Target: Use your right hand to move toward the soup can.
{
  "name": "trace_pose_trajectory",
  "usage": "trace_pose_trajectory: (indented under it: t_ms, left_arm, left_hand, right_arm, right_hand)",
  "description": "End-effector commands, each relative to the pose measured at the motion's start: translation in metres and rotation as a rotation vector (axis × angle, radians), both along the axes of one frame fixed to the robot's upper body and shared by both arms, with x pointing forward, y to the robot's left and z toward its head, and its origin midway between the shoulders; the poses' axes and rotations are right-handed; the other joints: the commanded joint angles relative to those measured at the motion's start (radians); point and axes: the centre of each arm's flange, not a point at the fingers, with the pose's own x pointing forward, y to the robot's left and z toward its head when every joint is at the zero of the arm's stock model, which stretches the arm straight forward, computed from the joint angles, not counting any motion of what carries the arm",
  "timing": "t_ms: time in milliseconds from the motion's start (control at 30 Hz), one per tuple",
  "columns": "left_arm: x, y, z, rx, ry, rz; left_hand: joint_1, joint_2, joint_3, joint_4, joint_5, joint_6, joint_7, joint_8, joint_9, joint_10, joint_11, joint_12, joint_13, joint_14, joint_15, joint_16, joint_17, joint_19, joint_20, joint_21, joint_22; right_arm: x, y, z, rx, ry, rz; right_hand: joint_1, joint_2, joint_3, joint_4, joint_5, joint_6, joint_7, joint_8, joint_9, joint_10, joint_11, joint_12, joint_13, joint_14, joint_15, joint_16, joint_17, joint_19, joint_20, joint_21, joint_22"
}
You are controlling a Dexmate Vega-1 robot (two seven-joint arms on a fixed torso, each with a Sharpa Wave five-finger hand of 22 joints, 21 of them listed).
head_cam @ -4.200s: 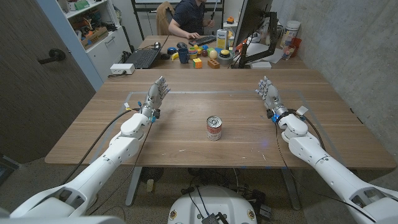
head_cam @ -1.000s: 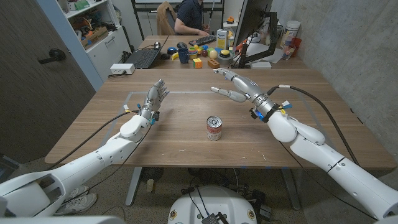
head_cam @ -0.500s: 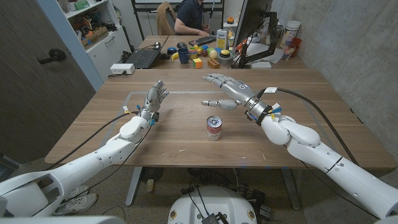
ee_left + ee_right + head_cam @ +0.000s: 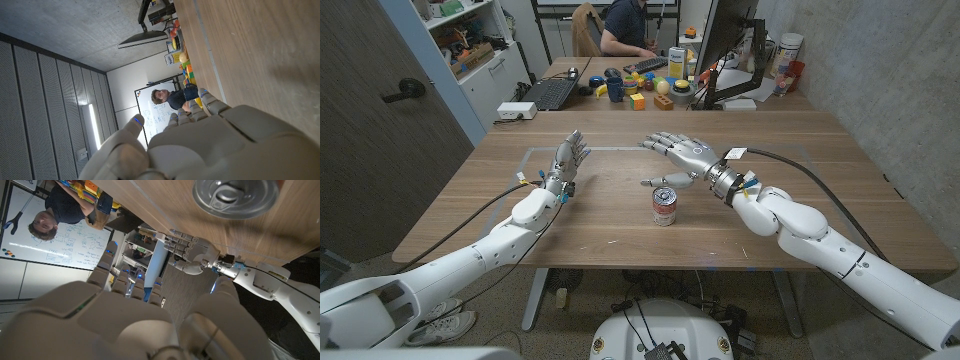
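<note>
The soup can [image 4: 664,206] stands upright in the middle of the wooden table [image 4: 620,225], red and white label, silver pull-tab lid [image 4: 235,197]. My right hand [image 4: 677,158] hovers just behind and above it, fingers spread, thumb pointing left behind the can, holding nothing and clear of the can. My left hand [image 4: 568,157] stands on its edge at the table's left, fingers forward and apart, empty. The right wrist view also catches that left hand [image 4: 189,252] beyond the can.
A second desk behind the table holds a laptop [image 4: 551,92], toys and blocks [image 4: 650,88] and a monitor [image 4: 730,40]. A person [image 4: 625,28] sits there. A white outline is taped on the table [image 4: 534,150]. A grey wall runs along the right.
My right hand has swung from the table's right side leftward, ending just behind the soup can. The left hand and the can have stayed put.
</note>
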Motion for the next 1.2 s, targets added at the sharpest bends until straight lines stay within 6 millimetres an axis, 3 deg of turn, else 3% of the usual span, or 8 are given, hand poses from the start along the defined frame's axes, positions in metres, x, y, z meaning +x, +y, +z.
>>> trace_pose_trajectory:
  t_ms: [33,533,1200]
  left_arm:
    - [0.0,0.002,0.0,-0.003,0.008,0.006]
    - [0.003,0.0,0.0,-0.004,0.015,0.001]
    - [0.003,0.001,-0.001,-0.008,0.01,0.001]
  left_hand:
    - [-0.011,0.051,-0.008,0.002,0.005,-0.005,-0.001,0.004,0.006,-0.002,0.003,0.005,0.006,-0.007,0.0,0.007,0.006,0.01,-0.004,0.001,0.004]
    - [-0.012,0.053,-0.009,0.002,0.007,-0.005,0.001,0.004,0.006,-0.003,0.004,0.005,0.006,-0.008,0.0,0.007,0.006,0.01,-0.003,0.0,0.004]
    - [-0.014,0.052,-0.012,0.001,0.008,-0.005,-0.001,0.004,0.006,-0.004,0.004,0.005,0.006,-0.008,0.0,0.007,0.005,0.011,-0.003,0.0,0.003]
  right_arm:
    - [0.013,-0.001,-0.018,-0.05,0.101,-0.054]
    - [0.013,0.011,-0.031,-0.076,0.202,0.039]
    - [0.015,0.019,-0.043,-0.131,0.225,0.062]
  right_hand:
    - [0.014,-0.001,-0.001,-0.007,0.007,-0.012,-0.009,-0.002,0.003,-0.014,-0.009,-0.005,0.004,0.003,-0.006,-0.001,0.004,0.013,0.0,-0.006,-0.001]
    - [0.025,0.005,-0.008,-0.01,0.013,-0.013,-0.01,0.001,0.004,-0.011,-0.006,0.001,0.004,0.02,-0.011,0.002,0.004,0.03,-0.002,-0.013,0.0]
    - [0.058,0.024,-0.016,-0.018,0.03,0.028,-0.012,0.018,0.005,0.018,-0.002,0.01,0.004,0.056,-0.02,0.009,0.004,0.13,-0.004,-0.002,0.003]
